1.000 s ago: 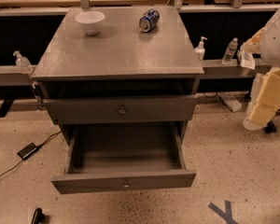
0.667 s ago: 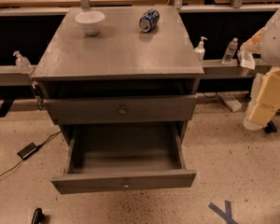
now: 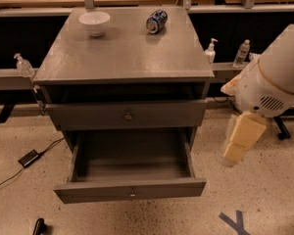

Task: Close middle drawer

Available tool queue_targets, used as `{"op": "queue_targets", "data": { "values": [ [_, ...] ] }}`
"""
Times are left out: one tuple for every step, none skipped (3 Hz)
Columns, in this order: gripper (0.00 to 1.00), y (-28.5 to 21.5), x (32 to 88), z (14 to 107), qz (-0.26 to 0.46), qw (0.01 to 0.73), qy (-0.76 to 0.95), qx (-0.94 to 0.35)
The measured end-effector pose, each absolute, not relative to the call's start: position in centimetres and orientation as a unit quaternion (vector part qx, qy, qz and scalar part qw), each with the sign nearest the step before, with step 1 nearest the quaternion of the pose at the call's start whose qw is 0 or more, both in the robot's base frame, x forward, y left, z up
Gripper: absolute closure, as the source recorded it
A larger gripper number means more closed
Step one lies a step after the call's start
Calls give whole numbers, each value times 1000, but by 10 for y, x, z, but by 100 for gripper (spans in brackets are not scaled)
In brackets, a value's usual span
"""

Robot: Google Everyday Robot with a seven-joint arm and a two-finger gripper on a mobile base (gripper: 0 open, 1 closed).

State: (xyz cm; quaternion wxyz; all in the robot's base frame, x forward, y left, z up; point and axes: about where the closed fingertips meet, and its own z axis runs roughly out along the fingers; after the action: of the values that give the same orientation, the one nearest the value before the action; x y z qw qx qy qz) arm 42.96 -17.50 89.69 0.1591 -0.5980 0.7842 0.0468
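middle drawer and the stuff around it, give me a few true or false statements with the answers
1. The middle drawer is pulled far out and its box is empty. True.
2. The claw is on the drawer's knob. False: the claw hangs to the right of the cabinet, apart from the drawer.
3. A white bowl sits on the cabinet top. True.
4. The can stands upright inside the drawer. False: it lies on its side at the back of the cabinet top, right of the bowl.
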Motion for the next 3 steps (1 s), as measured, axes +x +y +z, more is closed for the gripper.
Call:
{"op": "queue_targets", "data": {
  "values": [
    [0,-143,418,830,121,139,786,-590],
    [0,-117,403,775,184,129,780,-584],
    [0,-102,398,737,207,149,767,-588]
  ]
}}
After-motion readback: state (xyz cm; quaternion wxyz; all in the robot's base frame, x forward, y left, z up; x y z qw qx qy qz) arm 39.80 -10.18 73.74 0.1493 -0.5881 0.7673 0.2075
